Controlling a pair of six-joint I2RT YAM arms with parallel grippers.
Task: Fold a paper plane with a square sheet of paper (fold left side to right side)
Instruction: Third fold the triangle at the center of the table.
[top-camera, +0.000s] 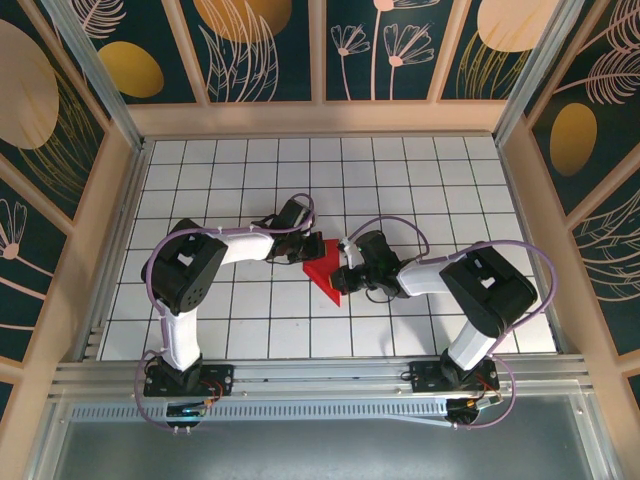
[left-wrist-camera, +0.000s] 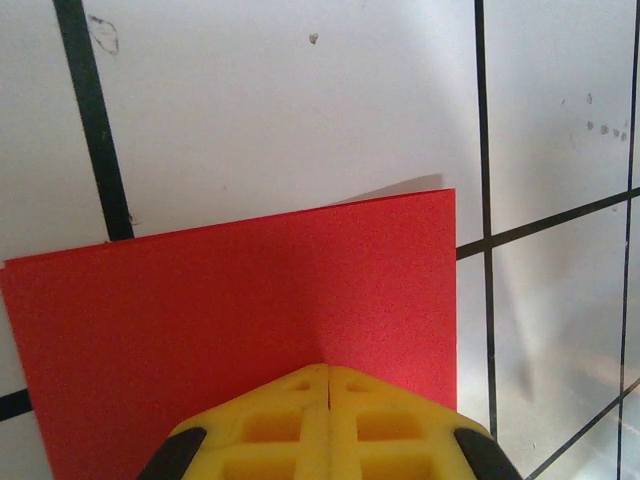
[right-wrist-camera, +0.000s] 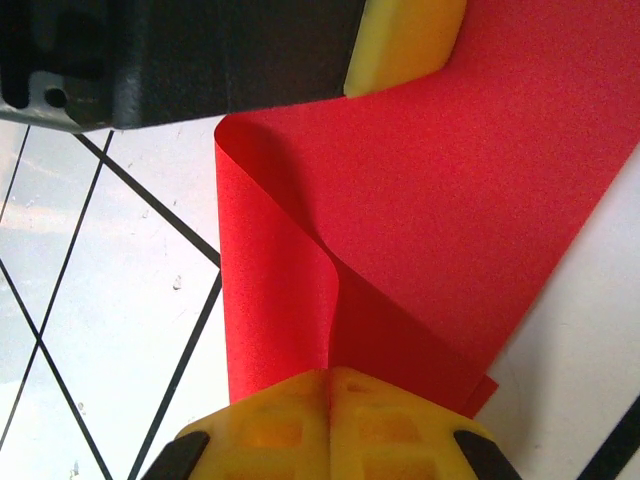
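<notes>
Inside floral-panelled walls (top-camera: 260, 50), on a white black-gridded table (top-camera: 250, 170), the left gripper (left-wrist-camera: 328, 385) and right gripper (right-wrist-camera: 328, 385) were each clamped on the curling square sheet of paper (top-camera: 325, 272).

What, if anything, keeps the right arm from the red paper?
Nothing, apparently; yes, it gets there. The right gripper is shut at the red paper, seemingly pinching its curled-up edge; the left gripper touches the paper's flat face.

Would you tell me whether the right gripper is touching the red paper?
Touching. In the right wrist view, the right gripper is shut on the red paper, whose curled fold runs straight between its yellow fingers.
</notes>
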